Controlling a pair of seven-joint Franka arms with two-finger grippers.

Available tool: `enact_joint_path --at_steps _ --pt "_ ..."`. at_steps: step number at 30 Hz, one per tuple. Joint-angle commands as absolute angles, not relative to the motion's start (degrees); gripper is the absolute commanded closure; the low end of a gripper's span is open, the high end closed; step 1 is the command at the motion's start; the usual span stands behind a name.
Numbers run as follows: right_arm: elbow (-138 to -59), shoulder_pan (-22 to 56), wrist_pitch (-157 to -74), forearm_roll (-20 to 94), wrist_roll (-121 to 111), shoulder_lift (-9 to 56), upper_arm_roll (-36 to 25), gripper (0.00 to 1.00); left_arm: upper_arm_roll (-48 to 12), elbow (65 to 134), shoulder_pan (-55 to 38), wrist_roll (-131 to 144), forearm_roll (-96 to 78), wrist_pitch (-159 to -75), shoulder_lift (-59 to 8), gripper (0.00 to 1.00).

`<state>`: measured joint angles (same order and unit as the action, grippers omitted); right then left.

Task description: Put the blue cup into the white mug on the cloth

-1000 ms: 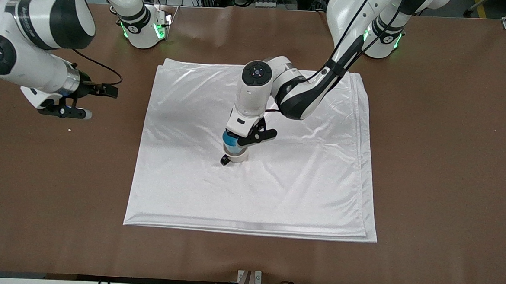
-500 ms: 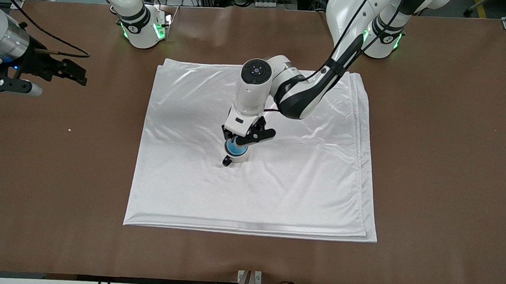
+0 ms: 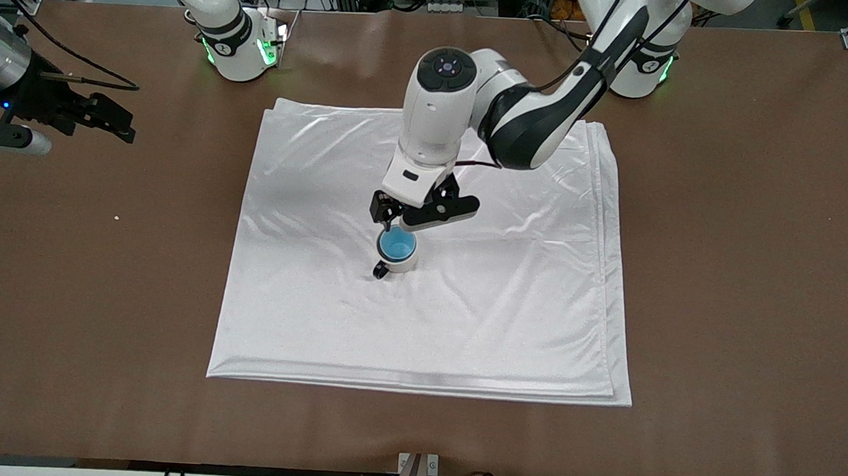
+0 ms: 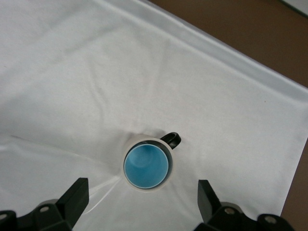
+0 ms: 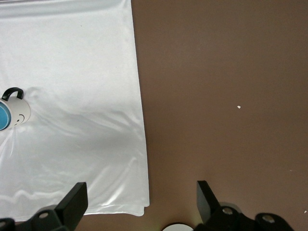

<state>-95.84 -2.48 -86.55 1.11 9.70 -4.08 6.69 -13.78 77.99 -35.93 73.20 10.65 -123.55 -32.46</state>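
The blue cup (image 3: 397,247) sits upright inside the white mug (image 3: 402,264), which stands near the middle of the cloth (image 3: 463,320). The mug's black handle points toward the front camera. My left gripper (image 3: 390,223) is open and empty just above the mug, touching nothing. In the left wrist view the blue cup (image 4: 147,166) fills the mug (image 4: 143,143), with my left gripper (image 4: 143,188) wide open on either side. My right gripper (image 3: 5,138) is open over the bare table at the right arm's end. The right wrist view shows my right gripper (image 5: 140,192), the mug (image 5: 21,110) and the cloth (image 5: 77,72).
The brown table (image 3: 741,284) surrounds the cloth. A small white crumb (image 3: 116,217) lies on the table toward the right arm's end. The arms' bases (image 3: 242,47) stand along the edge farthest from the front camera.
My left gripper let go of the blue cup, opened and rose; the cup now rests in the mug. My right arm drew away toward its end of the table.
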Motion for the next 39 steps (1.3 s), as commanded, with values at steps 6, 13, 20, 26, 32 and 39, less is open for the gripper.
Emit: enact_joint_path --at_steps 6,13,20,26,32,39 --pt "-93.8 -2.4 -85.7 0.9 9.3 -2.8 6.9 0.0 -13.5 79.6 -31.2 68.6 11.8 -113.7 -21.6 0.0" --pt "-94.2 -2.2 -88.7 0.5 9.8 -2.8 6.9 0.0 -14.1 80.0 -25.2 60.8 11.1 -104.4 -15.4 0.0" --pt "-94.1 -1.1 -90.3 -2.7 9.3 -3.0 7.1 0.0 -14.1 81.6 -18.3 47.8 5.7 -99.9 -9.7 0.0" --pt "-94.0 -1.1 -90.5 -2.5 9.6 -3.3 6.7 0.0 -14.1 84.9 -12.6 34.1 3.7 -99.1 -5.3 0.0" --pt "-94.0 -2.5 -90.6 -2.0 10.0 -3.2 6.4 0.0 -14.1 89.5 -8.4 28.4 1.2 -99.2 -0.6 0.0" --pt "-94.0 -4.7 -92.0 -0.7 9.3 -3.0 6.4 0.0 -14.0 90.8 -3.8 19.1 0.4 -99.4 0.4 0.0"
